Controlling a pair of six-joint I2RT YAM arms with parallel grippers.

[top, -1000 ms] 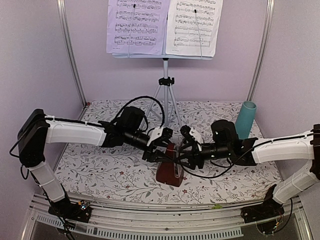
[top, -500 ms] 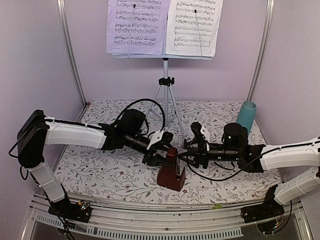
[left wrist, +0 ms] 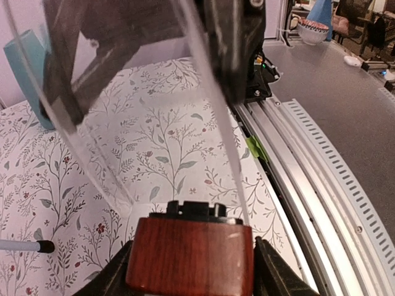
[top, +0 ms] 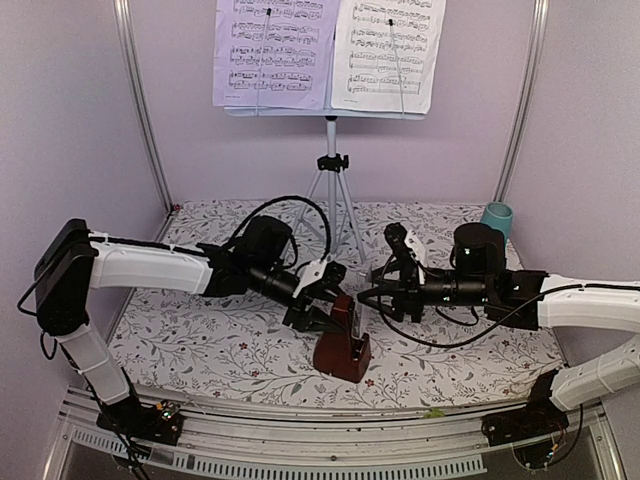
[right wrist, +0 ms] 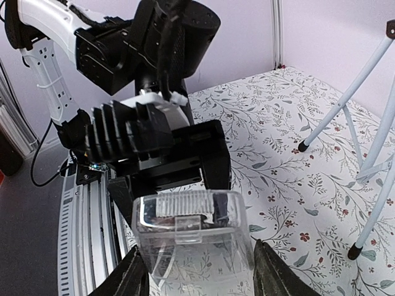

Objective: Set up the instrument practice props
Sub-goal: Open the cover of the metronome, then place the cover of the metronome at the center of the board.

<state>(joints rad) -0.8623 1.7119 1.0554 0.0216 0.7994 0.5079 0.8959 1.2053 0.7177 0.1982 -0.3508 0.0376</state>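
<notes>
The dark-red-brown metronome [top: 342, 350] stands on the flowered mat at front centre. My left gripper [top: 322, 305] is shut on its wooden body [left wrist: 190, 256], one finger on each side. A clear plastic cover [right wrist: 191, 237] sits between the fingers of my right gripper [top: 372, 296], which is shut on it and faces the left gripper [right wrist: 163, 154] closely. At the back, the music stand [top: 331, 150] rises on silver tripod legs. It carries two sheet-music pages [top: 272, 50], side by side.
A teal cup [top: 496, 218] stands at the back right, partly behind my right arm. The tripod legs [right wrist: 345, 105] spread onto the mat just behind both grippers. A metal rail [left wrist: 308, 160] runs along the near table edge.
My right arm has risen, taking the clear cover with it. The left gripper has kept its hold on the metronome and shifted only slightly.
</notes>
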